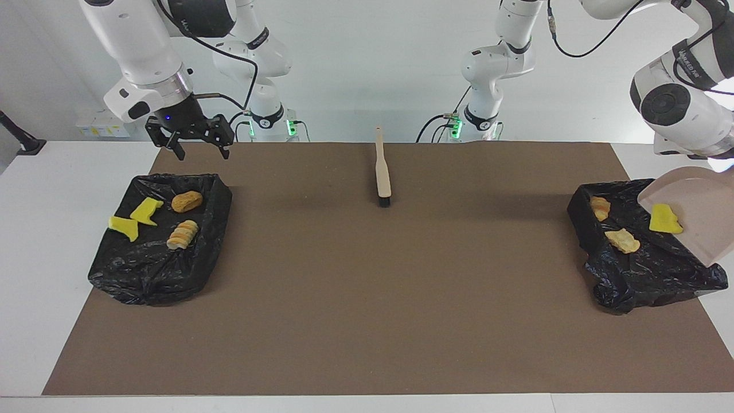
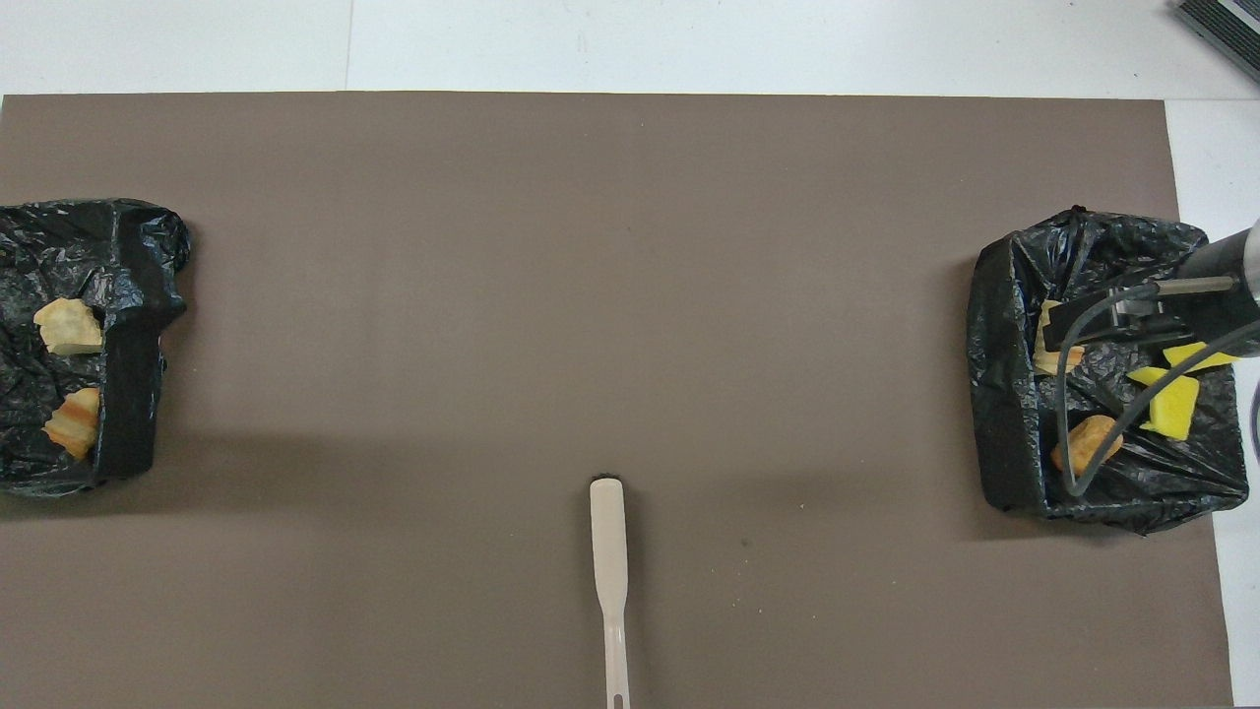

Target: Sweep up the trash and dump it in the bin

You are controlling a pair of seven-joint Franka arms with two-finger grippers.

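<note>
Mostly the trash (image 1: 665, 219) is bright yellow sponge and tan crusty chunks.

A robotics lab: two white arms (image 1: 143, 51) bolted at a white table (image 1: 51, 189).

Seven trash scraps (image 1: 186, 201), two bins (image 1: 143, 269), one brush (image 1: 382, 172), one dustpan (image 1: 702, 201).

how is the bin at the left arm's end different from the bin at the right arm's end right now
The bin at the left arm's end holds two bread chunks; the bin at the right arm's end holds two bread chunks plus two yellow sponge pieces. A tilted dustpan carrying one yellow sponge piece hangs over the first bin; over the second bin only the empty, open right tool hovers. Both are lined with crumpled black bags.
</note>
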